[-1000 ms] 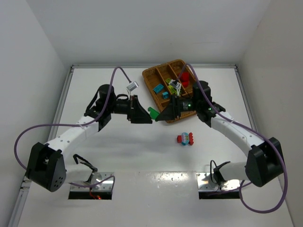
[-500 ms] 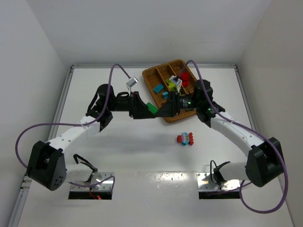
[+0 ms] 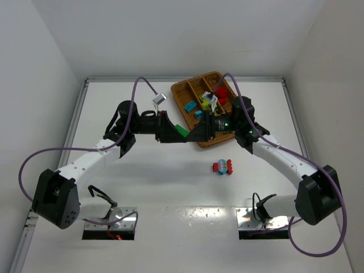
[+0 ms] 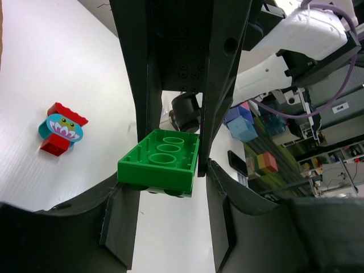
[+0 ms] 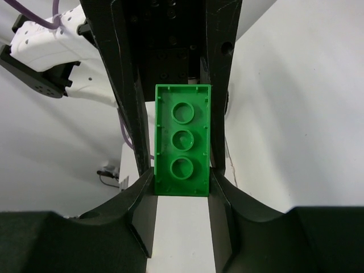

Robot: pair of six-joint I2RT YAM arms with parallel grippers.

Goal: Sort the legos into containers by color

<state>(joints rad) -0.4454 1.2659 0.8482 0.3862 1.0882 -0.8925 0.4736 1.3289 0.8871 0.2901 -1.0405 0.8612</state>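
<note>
A dark green brick (image 3: 183,129) hangs above the table just left of the wicker tray (image 3: 176,91), between both arms. My right gripper (image 5: 182,182) is shut on one end of the green brick (image 5: 182,142). My left gripper (image 4: 170,182) meets it from the opposite side, fingertips pressed on the other end of the green brick (image 4: 162,162). In the tray's compartments lie red legos (image 3: 223,94), cyan legos (image 3: 190,106) and a yellow-green one (image 3: 206,101). A clump of red and cyan bricks (image 3: 223,166) lies on the table.
The clump with a painted face (image 4: 60,128) sits on the white tabletop, below and to the right of the two grippers in the top view. White walls enclose the table. Purple cables loop from both arms.
My left gripper has moved right to the green brick and narrowed its jaws round it. The right arm has held nearly still with the brick.
</note>
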